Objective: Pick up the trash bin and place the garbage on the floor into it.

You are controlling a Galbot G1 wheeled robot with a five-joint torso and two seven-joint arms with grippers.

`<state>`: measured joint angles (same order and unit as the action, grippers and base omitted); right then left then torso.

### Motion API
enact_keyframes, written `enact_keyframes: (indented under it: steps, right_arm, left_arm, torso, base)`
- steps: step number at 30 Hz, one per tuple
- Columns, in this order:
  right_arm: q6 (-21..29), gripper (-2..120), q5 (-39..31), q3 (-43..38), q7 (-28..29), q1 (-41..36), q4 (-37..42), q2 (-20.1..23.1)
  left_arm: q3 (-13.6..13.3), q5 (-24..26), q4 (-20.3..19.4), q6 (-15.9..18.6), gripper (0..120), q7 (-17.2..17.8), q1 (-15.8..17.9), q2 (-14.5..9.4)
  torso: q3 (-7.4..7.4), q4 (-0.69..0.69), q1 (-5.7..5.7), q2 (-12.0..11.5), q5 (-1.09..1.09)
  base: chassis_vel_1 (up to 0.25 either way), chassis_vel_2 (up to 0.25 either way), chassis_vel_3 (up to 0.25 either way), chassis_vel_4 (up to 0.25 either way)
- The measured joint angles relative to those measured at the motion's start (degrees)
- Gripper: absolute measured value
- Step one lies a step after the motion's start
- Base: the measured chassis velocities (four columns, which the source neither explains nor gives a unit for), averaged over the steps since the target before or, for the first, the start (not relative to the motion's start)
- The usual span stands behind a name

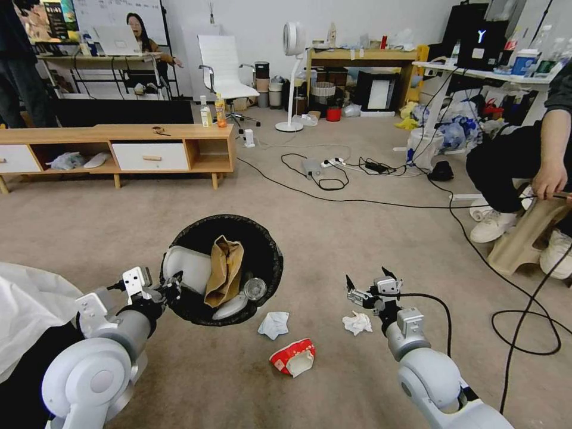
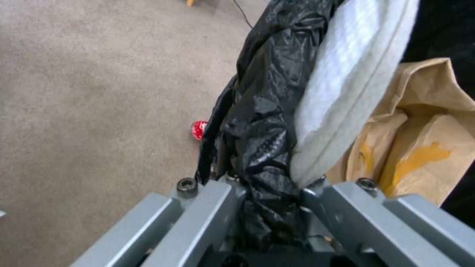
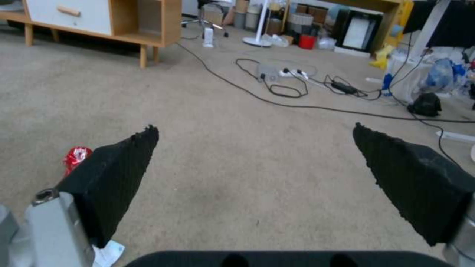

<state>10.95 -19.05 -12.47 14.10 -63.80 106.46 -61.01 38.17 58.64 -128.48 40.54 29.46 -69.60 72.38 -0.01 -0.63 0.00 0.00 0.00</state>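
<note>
End effector on my left arm (image 1: 173, 288) is clamped on the near-left rim of the trash bin (image 1: 262, 238), fingers pinching the black liner (image 2: 262, 148) as the left wrist view shows, so I have the bin held up with its mouth facing me. Inside it I can see a brown paper bag (image 1: 224, 268), a white foam piece (image 1: 186, 266) and a clear cup (image 1: 255, 288). Garbage on the floor (image 1: 333, 238) lies just past the bin's near-right edge: a crumpled tissue (image 1: 274, 325) closest to the bin, a red-and-white paper cup (image 1: 293, 357) nearer to me than that tissue, and a second tissue (image 1: 357, 322) further right from the bin. My right end effector (image 1: 368, 287) hangs wide open, empty, right beside that second tissue, slightly beyond it. I judge the right arm the nearer one, with that tissue lying just back toward me and below. A crushed red can (image 3: 77, 157) sits off past the bin's far side.
</note>
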Motion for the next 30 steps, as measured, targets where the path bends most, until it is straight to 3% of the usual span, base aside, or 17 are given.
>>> enact_keyframes:
  steps: [8,11,13,14,16,17,20,21,23,24,27,30]
  right_arm:
    - [0.6,100,-0.3,-0.8,-2.5,0.5,-0.3,0.8]
    - [3.1,100,-0.8,-1.5,-7.3,1.4,-0.4,2.2]
    - [4.7,100,-1.2,-1.5,-15.4,4.1,-2.3,3.4]
    - [4.7,100,-1.2,-1.5,-15.4,4.1,-2.3,3.4]
    - [3.6,100,-0.4,-0.5,-24.6,7.5,-5.8,4.0]
    - [3.6,100,-0.4,-0.5,-24.6,7.5,-5.8,4.0]
    - [-2.3,100,3.4,2.1,-37.8,11.7,-13.6,4.2]
    - [-2.3,100,3.4,2.1,-37.8,11.7,-13.6,4.2]
    - [-11.6,100,8.2,3.9,-49.8,14.5,-21.0,3.4]
    - [-11.6,100,8.2,3.9,-49.8,14.5,-21.0,3.4]
    - [-19.3,100,13.0,5.0,-57.0,16.7,-26.7,1.3]
    - [-23.4,100,17.5,5.8,-59.2,18.1,-30.6,-0.8]
  left_arm:
    - [0.0,-0.1,0.0,0.0,5,0.0,-0.1,0.1]
    - [-0.1,-0.1,0.0,0.0,5,0.0,-0.1,0.1]
    - [-0.3,-0.2,0.3,0.0,5,0.1,0.1,0.1]
    - [-0.3,-0.2,0.3,0.0,5,0.1,0.1,0.1]
    - [-0.6,-0.2,0.4,0.0,5,0.1,0.3,0.2]
    - [-0.6,-0.2,0.4,0.0,5,0.1,0.3,0.2]
    - [-1.0,-0.1,0.6,0.0,5,0.1,0.3,0.3]
    - [-1.0,-0.1,0.6,0.0,5,0.1,0.3,0.3]
    - [-1.2,-0.1,0.6,0.1,5,0.0,-0.1,0.4]
    - [-1.2,-0.1,0.6,0.1,5,0.0,-0.1,0.4]
    - [-1.1,-0.1,0.7,0.1,5,0.0,-0.3,0.6]
    - [-1.0,-0.1,0.9,0.1,5,0.0,-0.3,0.6]
  torso:
    - [0.00,0.00,0.00,0.0,0.00]
    - [0.00,-0.01,0.00,0.0,0.00]
    - [0.00,-0.01,0.00,0.0,0.00]
    - [0.00,-0.01,0.00,0.0,0.00]
    - [0.01,0.01,0.00,0.0,0.00]
    - [0.01,0.01,0.00,0.0,0.00]
    - [0.01,0.00,0.00,0.0,0.00]
    - [0.01,0.00,0.00,0.0,0.00]
    - [0.01,0.00,0.01,0.0,-0.01]
    - [0.01,0.00,0.01,0.0,-0.01]
    - [0.01,0.01,0.01,0.0,0.01]
    - [0.01,0.00,0.00,0.0,-0.02]
  base:
    - [0.000,0.000,0.000,0.000]
    - [0.000,0.000,0.000,0.000]
    - [0.000,0.000,0.000,0.000]
    - [0.000,0.000,0.000,0.000]
    - [0.000,0.000,0.000,0.000]
    - [0.000,0.000,0.000,0.000]
    - [0.000,0.000,0.000,0.000]
    - [0.000,0.000,0.000,0.000]
    - [0.000,0.000,0.000,0.000]
    - [0.000,0.000,0.000,0.000]
    - [0.000,0.000,0.000,0.000]
    - [0.000,0.000,0.000,0.000]
